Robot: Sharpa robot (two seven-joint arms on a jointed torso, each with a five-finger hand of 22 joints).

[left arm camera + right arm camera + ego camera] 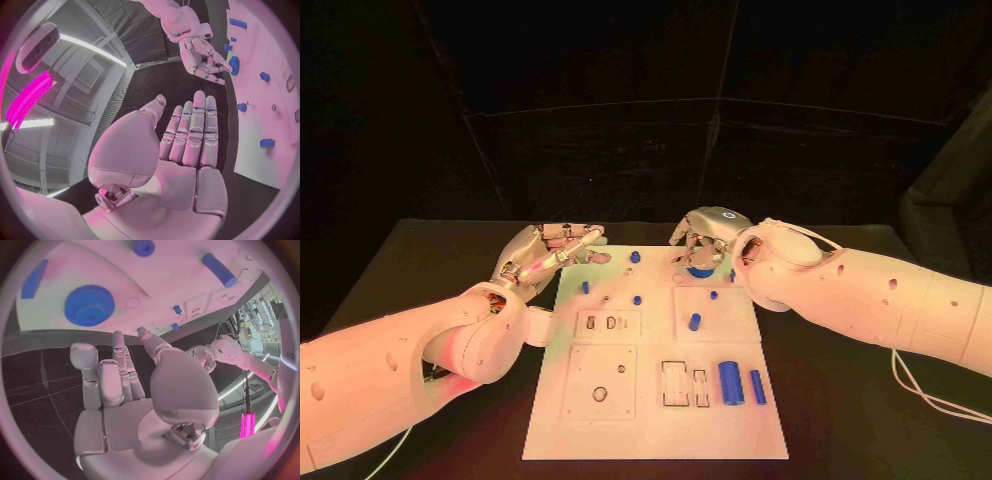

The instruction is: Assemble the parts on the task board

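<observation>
The flat white plastic task board lay in the middle of the black tabletop, with small blue parts scattered across it. The silver right hand hovered over the board's far edge, at about one o'clock from the board's centre, its fingers partly curled and holding nothing. In its wrist view the round blue toothed gear sat flat on the board just ahead of the fingertips, apart from them. The silver left hand hung at about eleven o'clock, just off the board's far left corner, palm flat, fingers straight and side by side, also empty.

The step in hand looked to be picking up the gear. To do it well, the right hand should come down straight over the gear and close on its toothed rim from opposite sides, since the part lies flat and offers little height. Whether the gear was already seated on a post could not be told from these views. Two blue cylinders lay well apart, at about five o'clock, so they should not interfere.
</observation>
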